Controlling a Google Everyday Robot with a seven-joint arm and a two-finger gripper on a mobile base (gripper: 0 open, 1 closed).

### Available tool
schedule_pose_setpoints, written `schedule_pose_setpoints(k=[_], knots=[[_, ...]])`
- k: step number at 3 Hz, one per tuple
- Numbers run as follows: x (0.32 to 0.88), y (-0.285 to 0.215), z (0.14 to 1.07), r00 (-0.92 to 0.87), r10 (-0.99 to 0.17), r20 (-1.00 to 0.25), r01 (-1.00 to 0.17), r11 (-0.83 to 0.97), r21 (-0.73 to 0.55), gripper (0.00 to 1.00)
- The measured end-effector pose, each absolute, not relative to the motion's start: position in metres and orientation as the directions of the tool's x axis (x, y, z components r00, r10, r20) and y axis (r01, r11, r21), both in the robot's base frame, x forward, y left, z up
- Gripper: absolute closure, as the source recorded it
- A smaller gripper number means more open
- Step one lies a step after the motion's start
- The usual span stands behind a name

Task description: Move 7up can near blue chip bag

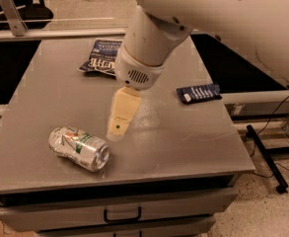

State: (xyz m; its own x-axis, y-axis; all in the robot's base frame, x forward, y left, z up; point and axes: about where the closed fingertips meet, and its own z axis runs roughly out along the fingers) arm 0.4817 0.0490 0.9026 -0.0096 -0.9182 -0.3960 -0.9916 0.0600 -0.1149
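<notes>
The 7up can [79,148], dented silver with green and red marks, lies on its side at the front left of the grey table [183,147]. The blue chip bag [101,57], navy with white lettering, lies flat at the back of the table, partly hidden behind my arm. My gripper [117,129] hangs cream-coloured above the table's middle, just right of and slightly behind the can, not touching it.
A narrow dark-blue packet with white stripes [199,93] lies near the table's right edge. A drawer with a black handle [122,215] sits below the front edge. A black stand leg [267,158] lies on the floor at right.
</notes>
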Motion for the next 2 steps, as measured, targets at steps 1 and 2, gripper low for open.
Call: schedule_pose_setpoints(k=[1,2], knots=[[0.478,0.082,0.899,-0.059,-0.894,-0.444,-0.993,0.097,-0.064,0.00],[0.477,0.110,0.888,-0.132,-0.882,-0.453,-0.989,0.146,0.005,0.00]])
